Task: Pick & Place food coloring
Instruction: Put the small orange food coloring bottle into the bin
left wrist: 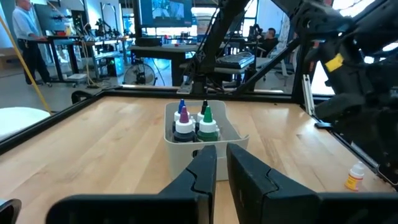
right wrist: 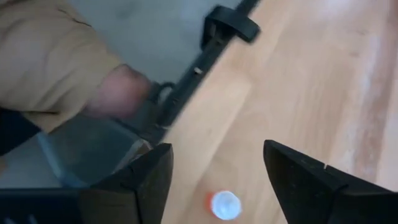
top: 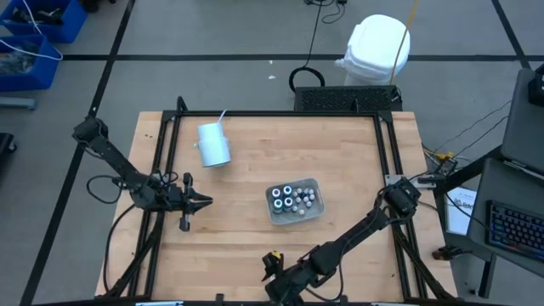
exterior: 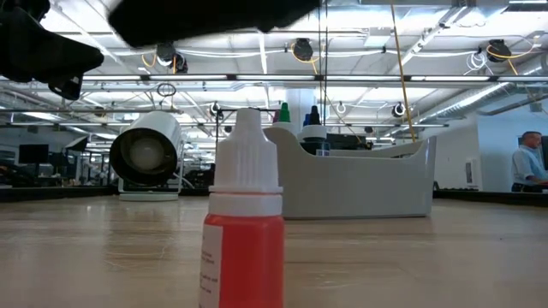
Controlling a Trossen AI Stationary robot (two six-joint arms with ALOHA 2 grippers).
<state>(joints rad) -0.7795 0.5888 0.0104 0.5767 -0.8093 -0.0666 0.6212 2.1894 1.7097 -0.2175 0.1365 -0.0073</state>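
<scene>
A small food coloring bottle with a red body and a white cap stands upright on the wooden table near its near edge. It shows from above in the right wrist view and far off in the left wrist view. My right gripper hangs open just above it, one finger on either side, touching nothing. More food coloring bottles stand in the grey rectangular tray at mid-table. My left gripper waits at the table's left, pointing level at the tray, its fingers a narrow gap apart and empty.
A white lamp stands at the far left of the table. Black frame rails run along the table's edges. A person's tan shorts and knee show just past the near edge, close to my right gripper.
</scene>
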